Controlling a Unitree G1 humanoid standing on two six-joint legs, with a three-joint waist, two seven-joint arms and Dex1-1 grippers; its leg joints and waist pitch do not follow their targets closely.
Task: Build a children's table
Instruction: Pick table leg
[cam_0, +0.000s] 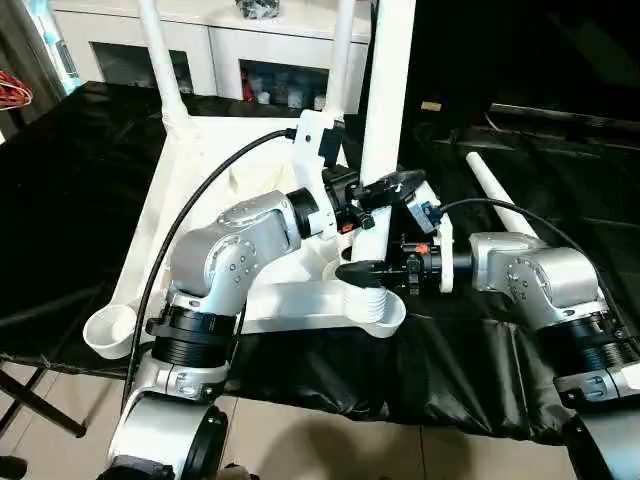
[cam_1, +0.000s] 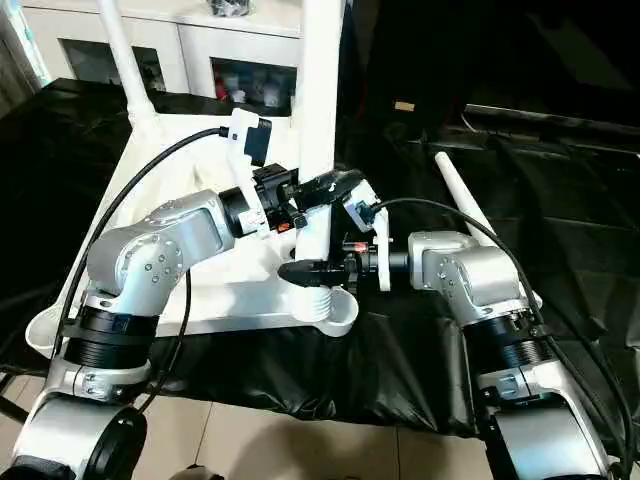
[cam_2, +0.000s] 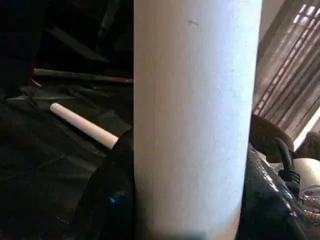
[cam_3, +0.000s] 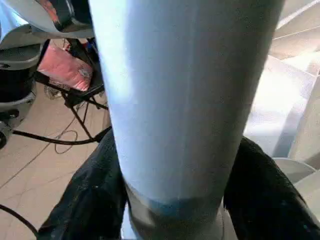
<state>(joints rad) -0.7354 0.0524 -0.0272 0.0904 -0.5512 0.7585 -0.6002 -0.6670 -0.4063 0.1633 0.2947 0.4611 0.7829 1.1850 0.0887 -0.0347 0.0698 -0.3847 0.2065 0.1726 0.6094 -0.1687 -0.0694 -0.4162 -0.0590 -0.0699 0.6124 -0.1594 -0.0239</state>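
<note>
Both grippers, left gripper (cam_0: 385, 190) and right gripper (cam_0: 372, 268), clamp upright leg (cam_0: 385, 110) over near-right socket (cam_0: 380, 310); tilt could cross-thread or jam it.

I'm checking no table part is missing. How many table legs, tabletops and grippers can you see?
Legs: 4 — two standing at the far corners, one held upright at the near corner, one lying on the black cloth
Tabletop: 1
Grippers: 2 — left, right
Total: 7
</note>
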